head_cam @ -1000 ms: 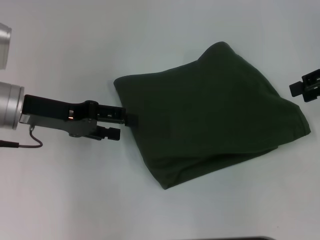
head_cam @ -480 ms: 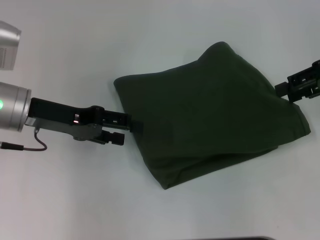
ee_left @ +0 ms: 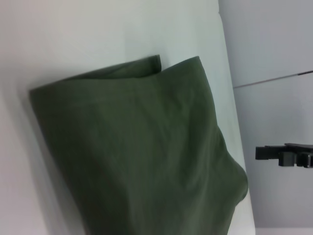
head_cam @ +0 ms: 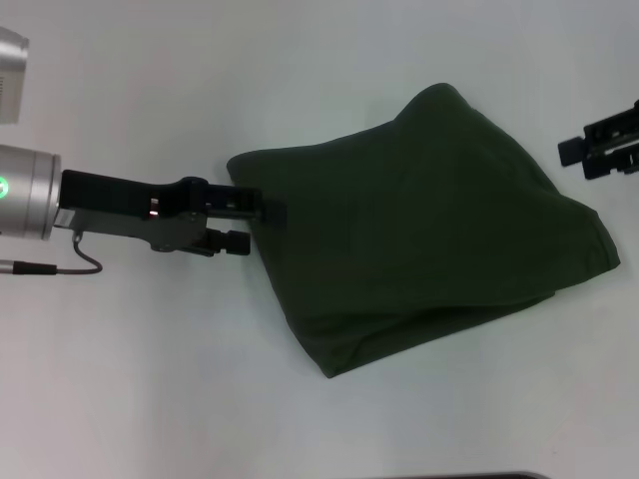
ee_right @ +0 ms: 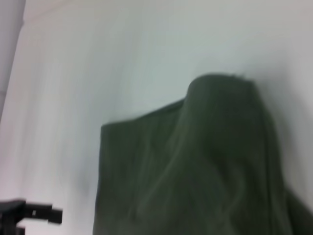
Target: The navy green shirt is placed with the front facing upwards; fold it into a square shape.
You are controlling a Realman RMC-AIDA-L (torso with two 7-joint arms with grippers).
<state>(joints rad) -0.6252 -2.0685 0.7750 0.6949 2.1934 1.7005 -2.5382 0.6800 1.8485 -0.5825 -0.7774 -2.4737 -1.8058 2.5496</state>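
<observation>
Navy green shirt: folded into a rough, lopsided square, lying right of centre on your white bench. Left gripper: at the shirt's left edge, fingers wide open, not pinching the cloth. Right gripper: just off the shirt's right side, fingers' state unclear.

Overhead head view; two low wrist views

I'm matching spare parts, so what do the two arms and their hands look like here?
The left arm is a silver cylinder with a green light, then a black link with a small red light, a grey bracket and a thin dark cable. The left hand is black. The right hand is black and blocky.
</observation>
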